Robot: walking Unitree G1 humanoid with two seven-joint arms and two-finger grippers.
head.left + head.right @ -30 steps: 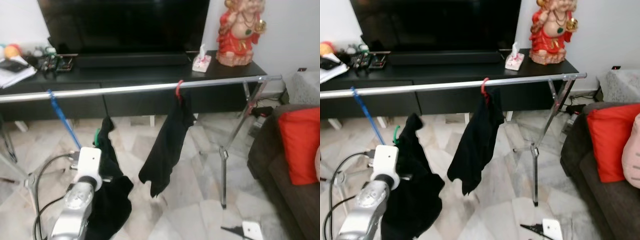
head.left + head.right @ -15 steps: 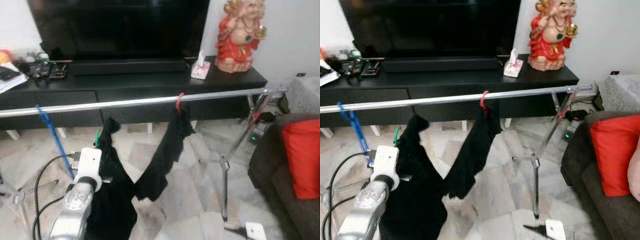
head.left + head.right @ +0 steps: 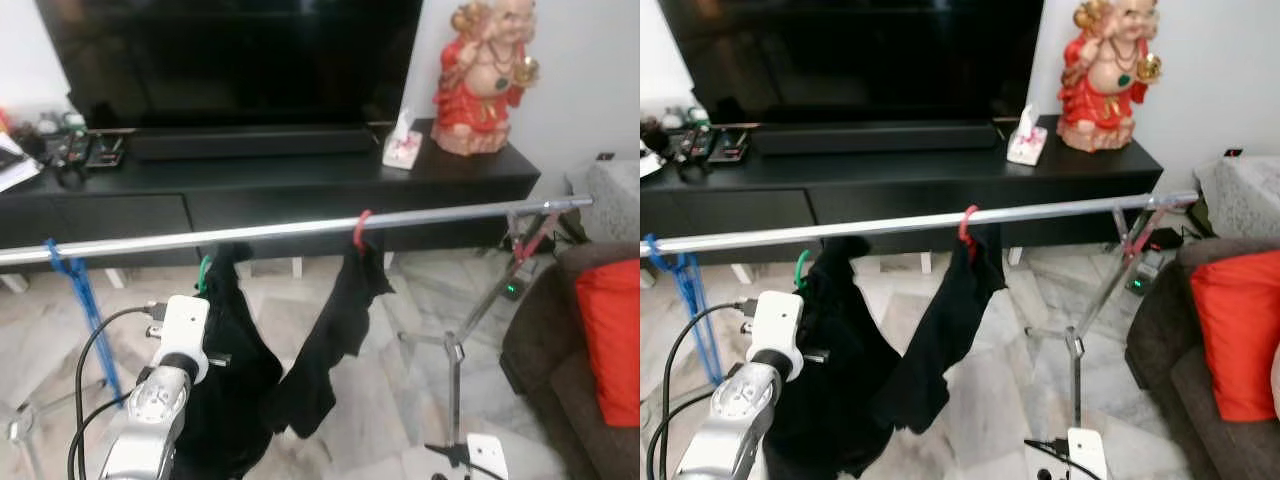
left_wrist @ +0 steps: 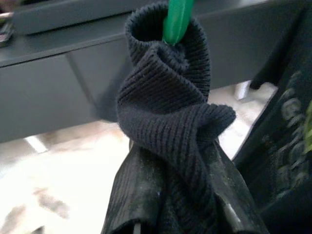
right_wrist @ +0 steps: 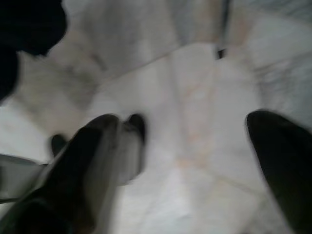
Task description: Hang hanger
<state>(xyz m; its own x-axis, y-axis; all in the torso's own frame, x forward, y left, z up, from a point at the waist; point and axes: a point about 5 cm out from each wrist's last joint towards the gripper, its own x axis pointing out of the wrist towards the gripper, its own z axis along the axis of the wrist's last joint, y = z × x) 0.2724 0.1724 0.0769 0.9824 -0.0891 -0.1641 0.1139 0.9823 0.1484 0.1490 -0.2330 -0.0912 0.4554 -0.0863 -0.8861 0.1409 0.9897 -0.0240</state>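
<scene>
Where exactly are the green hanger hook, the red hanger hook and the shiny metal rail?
Green hanger hook (image 4: 176,19): left wrist view, on its stem above the dark knit collar.
Red hanger hook (image 3: 360,229): left eye view, on its curve over the rail.
Shiny metal rail (image 3: 455,214): left eye view, on its bare right stretch.

No text, label, brand, number or sign is legible. In the left wrist view, a faint pale print on the black garment (image 4: 287,146) at 3 o'clock is too blurred to make out.
</scene>
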